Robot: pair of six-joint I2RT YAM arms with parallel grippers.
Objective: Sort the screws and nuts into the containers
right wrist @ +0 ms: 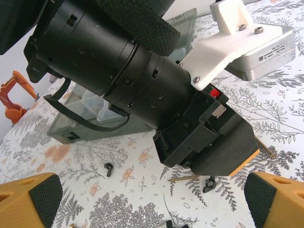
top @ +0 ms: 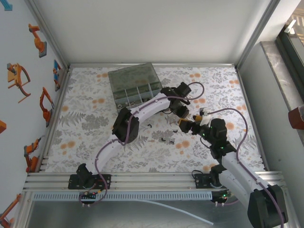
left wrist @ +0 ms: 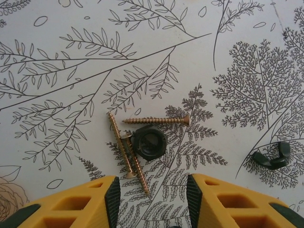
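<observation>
Low in the centre of the left wrist view, three brass-coloured screws lie crossed in a small heap on the patterned surface, with a black hex nut pressed against them. That tangle looks like the main hazard. A pinch there would likely catch a screw and the nut together and carry both to one compartment. It could also squeeze one slanted shaft so that it springs off across the cloth.

The left claw hangs just short of the heap at the bottom edge of that frame, its pads partly apart with nothing between them. It points down at the surface, and one screw tip reaches into the gap. A black wing nut sits well apart at the right edge.

A second risk is the two arms meeting. In the overhead view the left arm stretches from lower left to the middle of the frame, bent at the elbow. The right claw, jaws spread wide and empty, sits right beside the left arm's wrist, so a careless swing by either could strike the other.

The organiser box stands open at upper centre, its compartments near the left arm's forearm. A lift from the heap would have to clear the front wall.
</observation>
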